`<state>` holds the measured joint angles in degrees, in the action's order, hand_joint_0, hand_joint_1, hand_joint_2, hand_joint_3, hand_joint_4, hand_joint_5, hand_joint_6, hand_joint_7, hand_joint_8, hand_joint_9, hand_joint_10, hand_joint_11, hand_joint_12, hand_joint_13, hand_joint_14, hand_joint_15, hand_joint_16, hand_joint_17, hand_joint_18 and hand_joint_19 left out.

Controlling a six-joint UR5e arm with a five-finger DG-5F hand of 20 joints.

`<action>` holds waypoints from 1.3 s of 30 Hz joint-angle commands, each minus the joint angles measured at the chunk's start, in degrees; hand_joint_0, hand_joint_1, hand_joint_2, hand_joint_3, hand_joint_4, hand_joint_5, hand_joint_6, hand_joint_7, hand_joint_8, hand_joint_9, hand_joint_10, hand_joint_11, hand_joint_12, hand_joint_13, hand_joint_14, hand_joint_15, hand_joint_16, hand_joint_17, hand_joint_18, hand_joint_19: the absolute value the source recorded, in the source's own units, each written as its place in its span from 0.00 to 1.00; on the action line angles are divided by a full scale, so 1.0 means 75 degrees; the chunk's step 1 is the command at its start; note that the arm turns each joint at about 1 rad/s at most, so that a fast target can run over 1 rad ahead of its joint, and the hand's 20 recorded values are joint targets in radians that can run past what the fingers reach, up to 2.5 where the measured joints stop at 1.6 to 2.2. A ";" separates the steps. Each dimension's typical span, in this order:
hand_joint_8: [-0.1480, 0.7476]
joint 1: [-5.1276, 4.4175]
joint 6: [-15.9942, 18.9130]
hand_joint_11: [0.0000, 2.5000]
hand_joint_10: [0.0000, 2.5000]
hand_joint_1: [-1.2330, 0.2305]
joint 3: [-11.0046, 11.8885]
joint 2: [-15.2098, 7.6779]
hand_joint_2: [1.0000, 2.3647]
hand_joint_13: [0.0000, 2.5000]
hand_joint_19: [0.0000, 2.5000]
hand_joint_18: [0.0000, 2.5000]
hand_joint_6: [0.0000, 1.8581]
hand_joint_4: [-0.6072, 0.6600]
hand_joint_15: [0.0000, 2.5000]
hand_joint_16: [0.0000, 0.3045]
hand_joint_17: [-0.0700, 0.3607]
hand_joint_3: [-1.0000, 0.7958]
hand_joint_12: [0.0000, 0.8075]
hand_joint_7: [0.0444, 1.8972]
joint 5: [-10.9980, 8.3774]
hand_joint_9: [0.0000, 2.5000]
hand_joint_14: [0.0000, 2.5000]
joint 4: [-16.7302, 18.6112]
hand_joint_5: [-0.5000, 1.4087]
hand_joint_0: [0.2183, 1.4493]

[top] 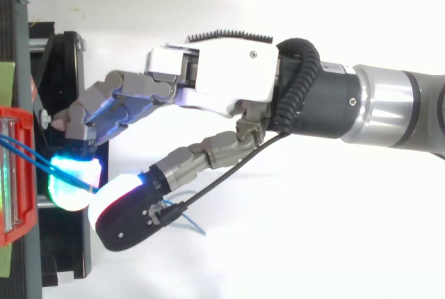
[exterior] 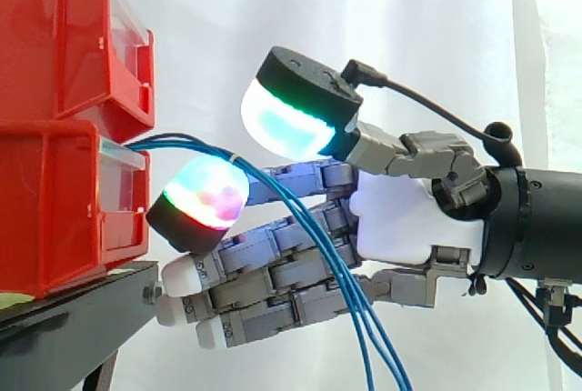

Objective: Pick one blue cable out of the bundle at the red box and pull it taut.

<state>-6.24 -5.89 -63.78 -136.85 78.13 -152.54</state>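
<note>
Far left: two red bins, upper (exterior: 55, 36) stacked on lower (exterior: 55, 205), standing on a black stand (exterior: 64, 318). White curtain (exterior: 427, 27) behind.

Blue cable bundle (exterior: 318, 245) comes out of the lower bin's front, arcs rightward over the top of one glowing fingertip pad (exterior: 202, 193), then drops down across the folded fingers (exterior: 273, 305) to the bottom edge. From above, strands run from the bin (top: 14, 174) into the spot where the cyan pad meets the thumb.

Hand (exterior: 391, 218) reaches in level from the right. Thumb pad (exterior: 291, 123) sits above and right of the fingertip pad, a narrow gap between them; bundle passes through that gap, not pinched. No single strand separated; cables hang slack. Arm (exterior: 536, 223) at right edge.
</note>
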 commanded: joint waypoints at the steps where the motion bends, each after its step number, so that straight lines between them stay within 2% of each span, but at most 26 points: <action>1: 0.61 0.0000 0.0000 0.10 0.00 0.35 -0.0003 0.0000 0.00 0.17 0.04 0.12 0.48 0.64 0.03 0.21 0.49 0.28 0.50 0.39 0.0000 0.30 0.00 -0.0005 0.19 0.24; 4: 0.61 0.0000 0.0000 0.11 0.00 0.33 -0.0003 0.0000 0.00 0.18 0.04 0.14 0.48 0.64 0.04 0.20 0.48 0.29 0.49 0.40 0.0000 0.32 0.00 -0.0005 0.19 0.25; 9: 0.60 0.0000 0.0000 0.14 0.00 0.30 0.0008 0.0000 0.01 0.21 0.05 0.15 0.49 0.62 0.05 0.19 0.46 0.36 0.48 0.42 0.0000 0.34 0.00 -0.0005 0.19 0.31; 16: 0.62 0.0000 0.0000 0.19 0.00 0.27 -0.0003 0.0000 0.01 0.24 0.06 0.19 0.50 0.52 0.06 0.19 0.47 0.45 0.48 0.46 0.0000 0.36 0.00 -0.0016 0.19 0.33; 24: 0.62 0.0000 0.0000 0.21 0.00 0.25 -0.0003 0.0000 0.01 0.25 0.06 0.21 0.50 0.53 0.07 0.19 0.46 0.43 0.48 0.49 0.0000 0.38 0.00 -0.0040 0.19 0.36; 27: 0.62 0.0000 0.0012 0.24 0.00 0.25 -0.0003 0.0000 0.01 0.26 0.07 0.22 0.50 0.53 0.08 0.19 0.46 0.42 0.48 0.50 0.0094 0.39 0.00 -0.0157 0.19 0.37; 32: 0.65 0.0000 0.0047 0.33 0.00 0.25 -0.0003 0.0000 0.01 0.29 0.07 0.22 0.50 0.54 0.10 0.19 0.47 0.41 0.48 0.50 0.0375 0.43 0.00 -0.0790 0.19 0.37; 33: 0.65 0.0000 0.0047 0.34 0.00 0.25 -0.0003 0.0000 0.01 0.29 0.07 0.22 0.50 0.55 0.11 0.19 0.47 0.41 0.49 0.50 0.0375 0.43 0.00 -0.0790 0.19 0.37; 35: 0.65 0.0012 0.0058 0.37 0.00 0.26 -0.0003 0.0012 0.01 0.29 0.07 0.22 0.49 0.55 0.11 0.19 0.46 0.40 0.49 0.50 0.0586 0.45 0.00 -0.1329 0.19 0.37; 39: 0.65 0.0012 0.0070 0.42 0.00 0.26 -0.0003 0.0047 0.01 0.30 0.07 0.23 0.49 0.55 0.12 0.19 0.46 0.40 0.49 0.50 0.0691 0.46 0.00 -0.1551 0.19 0.37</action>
<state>-6.22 -5.40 -63.81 -136.70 82.47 -162.04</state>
